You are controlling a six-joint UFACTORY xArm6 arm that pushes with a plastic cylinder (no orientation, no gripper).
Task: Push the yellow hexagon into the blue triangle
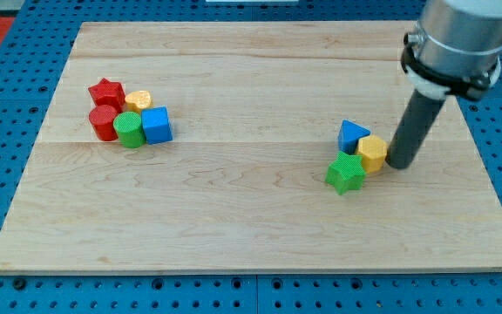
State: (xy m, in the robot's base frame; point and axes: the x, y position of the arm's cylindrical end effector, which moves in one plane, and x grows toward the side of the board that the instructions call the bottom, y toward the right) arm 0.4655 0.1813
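Note:
The yellow hexagon sits right of the board's middle. It touches the blue triangle at its upper left and the green star at its lower left. My tip rests on the board just to the right of the yellow hexagon, touching or nearly touching its side. The dark rod rises from there toward the view's top right.
A cluster at the view's left holds a red star, a red cylinder, a green cylinder, a blue cube and a small yellow block. The wooden board lies on a blue perforated base.

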